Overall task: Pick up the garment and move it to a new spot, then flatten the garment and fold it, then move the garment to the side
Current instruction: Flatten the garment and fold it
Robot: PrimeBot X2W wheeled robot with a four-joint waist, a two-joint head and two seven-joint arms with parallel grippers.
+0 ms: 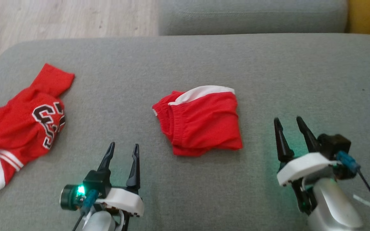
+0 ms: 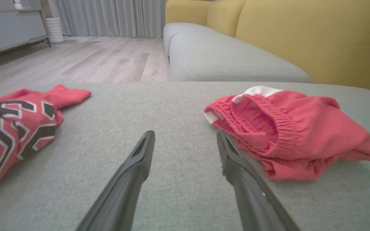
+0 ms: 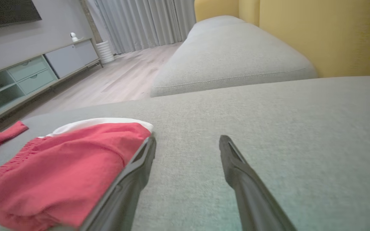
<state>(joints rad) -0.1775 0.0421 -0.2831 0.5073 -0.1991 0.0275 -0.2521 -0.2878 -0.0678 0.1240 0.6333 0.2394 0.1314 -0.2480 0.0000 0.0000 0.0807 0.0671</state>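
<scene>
While folded, shorts between claws.

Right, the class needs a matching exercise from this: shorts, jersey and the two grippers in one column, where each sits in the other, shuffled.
1 red shorts
2 red jersey
3 left gripper
4 right gripper

a open, right of the shorts
b crumpled, left end of the cushion
c folded, at the centre
d open, between the two garments

Pairs: 1-c, 2-b, 3-d, 4-a
</scene>
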